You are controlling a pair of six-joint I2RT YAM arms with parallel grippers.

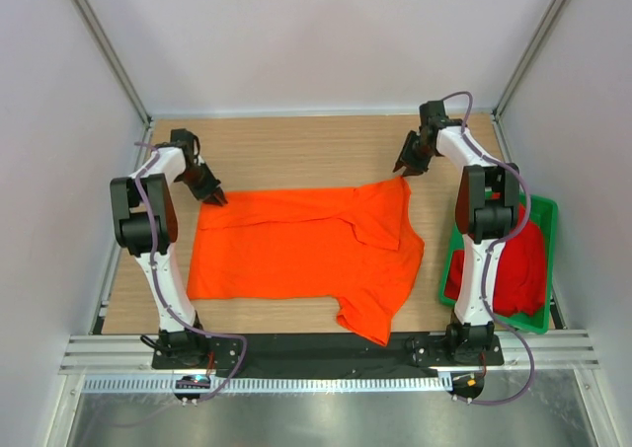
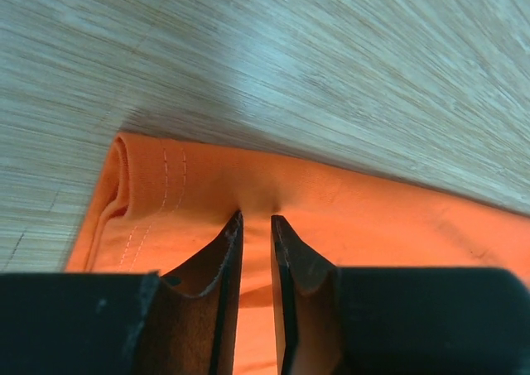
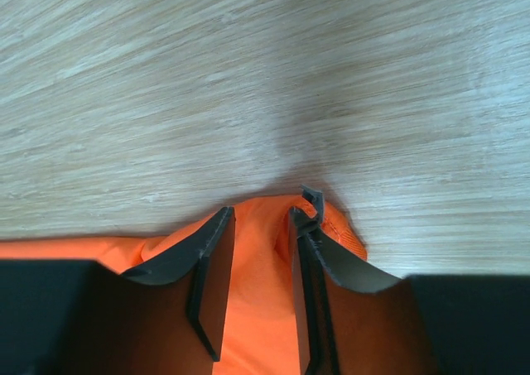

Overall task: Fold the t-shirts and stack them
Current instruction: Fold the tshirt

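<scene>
The large orange t-shirt (image 1: pixel 296 245) lies spread on the wooden table, with one sleeve folded over its right part and a flap hanging toward the near edge. My left gripper (image 1: pixel 215 198) is at the shirt's far left corner. In the left wrist view its jaws (image 2: pixel 257 218) stand almost together, closing over the orange cloth (image 2: pixel 373 218) beside the hem. My right gripper (image 1: pixel 405 169) is at the far right corner. Its jaws (image 3: pixel 263 213) stand apart with a raised ridge of orange cloth (image 3: pixel 265 292) between them. The deep red t-shirt (image 1: pixel 523 269) lies crumpled at the right.
The green tray (image 1: pixel 545 210) holds the red shirt at the table's right edge, beside the right arm's base. Bare wood (image 1: pixel 296 151) runs behind the orange shirt up to the white back wall. Metal frame posts (image 1: pixel 104 47) stand at the corners.
</scene>
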